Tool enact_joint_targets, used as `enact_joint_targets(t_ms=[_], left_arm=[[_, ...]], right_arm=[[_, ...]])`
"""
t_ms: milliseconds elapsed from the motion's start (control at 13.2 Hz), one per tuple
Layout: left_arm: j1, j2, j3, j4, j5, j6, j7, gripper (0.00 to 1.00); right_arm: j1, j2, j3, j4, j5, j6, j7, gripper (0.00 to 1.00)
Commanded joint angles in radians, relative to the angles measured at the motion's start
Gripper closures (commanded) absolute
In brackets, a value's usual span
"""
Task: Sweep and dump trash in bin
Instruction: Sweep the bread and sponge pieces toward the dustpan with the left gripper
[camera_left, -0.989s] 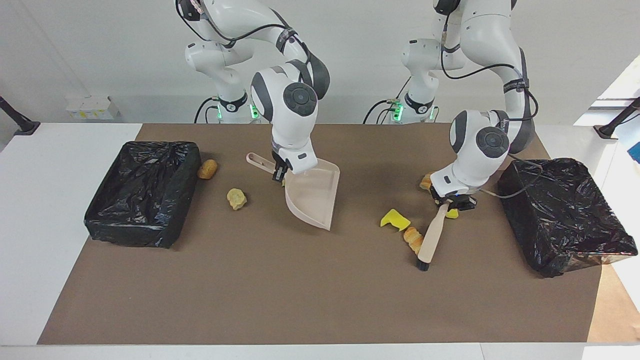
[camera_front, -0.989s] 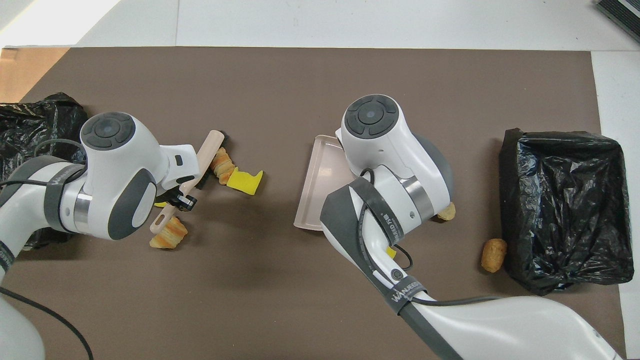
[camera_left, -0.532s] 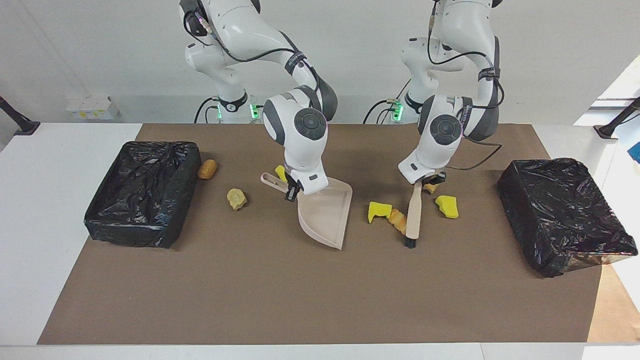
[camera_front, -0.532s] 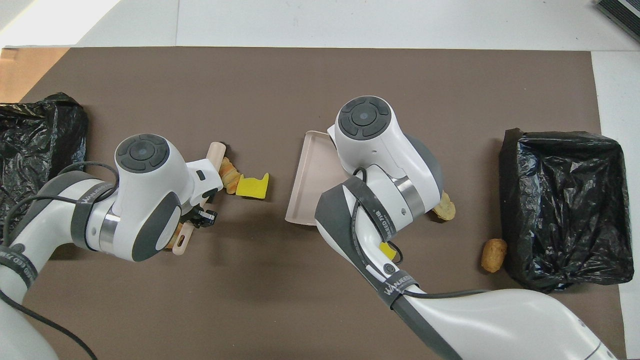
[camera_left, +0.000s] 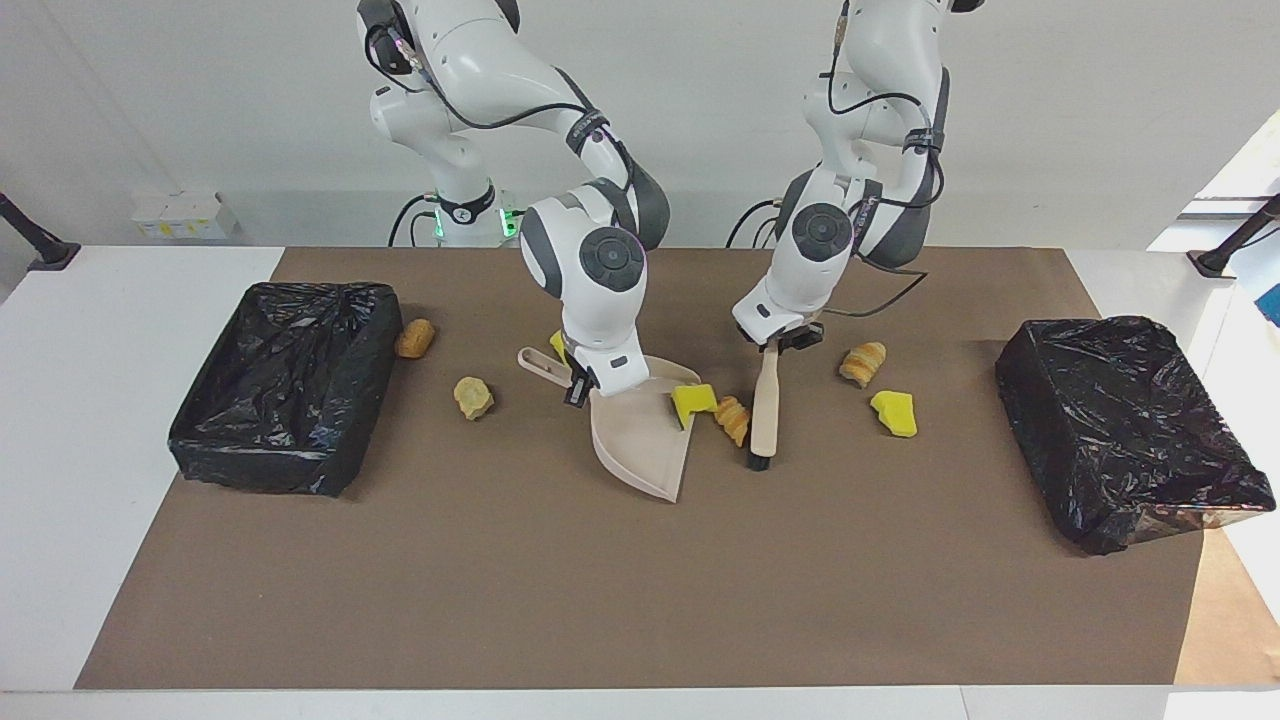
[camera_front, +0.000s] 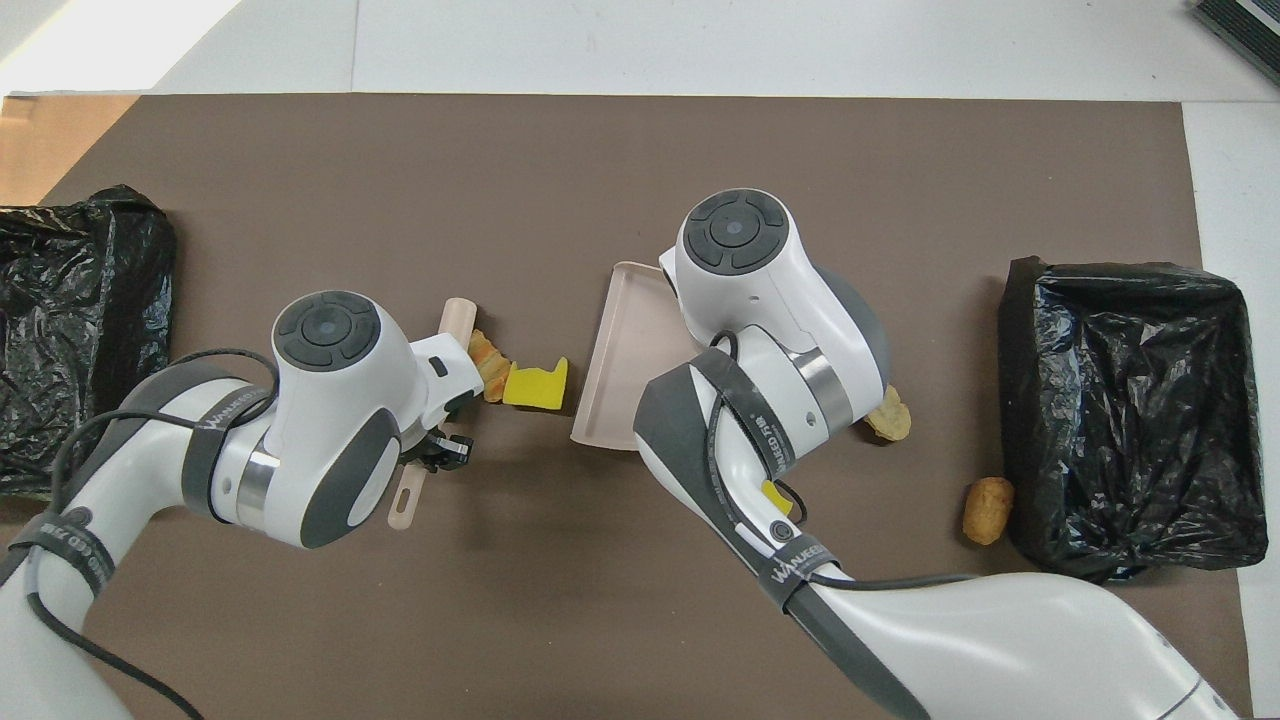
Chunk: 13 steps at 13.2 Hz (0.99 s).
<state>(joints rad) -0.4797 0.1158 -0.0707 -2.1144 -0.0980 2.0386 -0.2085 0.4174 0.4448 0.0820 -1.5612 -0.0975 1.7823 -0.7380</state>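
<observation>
The left gripper is clamping the brush handle, its head touching a croissant piece just beside the dustpan. A yellow sponge chunk is lying at the dustpan's mouth. The right gripper is gripping the dustpan's handle.

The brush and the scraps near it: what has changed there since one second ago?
The left end effector dragged the brush toward the dustpan, pushing the yellow sponge to its lip, the croissant piece beside it. The right end effector shifted the dustpan slightly. Nothing was grasped or released. Both bins stayed.
</observation>
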Motion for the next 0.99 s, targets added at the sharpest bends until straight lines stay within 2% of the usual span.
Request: enact_joint_targets(t_ms=[0,228,532,760,913], left_arm=[[-0.088,-0.030,0.019,-0.021,-0.060,0.048,-0.015,1.00],[-0.117,-0.011,0.020,0.056,-0.063,0.035,-0.142,1.00],[-0.077,-0.039,0.032,0.057,-0.049,0.002,-0.323,1.00],[-0.010,-0.050,0.031,0.060,0.042,-0.104,-0.397,1.00],[0.030,-0.051,0.032,0.060,0.061,-0.176,-0.452,1.00]], right_arm=[[-0.003,-0.011,0.007,-0.011,0.004,0.003,-0.003,1.00],[-0.003,-0.011,0.007,-0.011,0.004,0.005,-0.003,1.00],[-0.002,-0.011,0.007,-0.013,0.007,0.006,-0.001,1.00],[-0.003,-0.012,0.007,-0.014,0.009,0.008,0.000,1.00],[-0.003,-0.015,0.007,-0.023,0.007,0.019,-0.007,1.00]])
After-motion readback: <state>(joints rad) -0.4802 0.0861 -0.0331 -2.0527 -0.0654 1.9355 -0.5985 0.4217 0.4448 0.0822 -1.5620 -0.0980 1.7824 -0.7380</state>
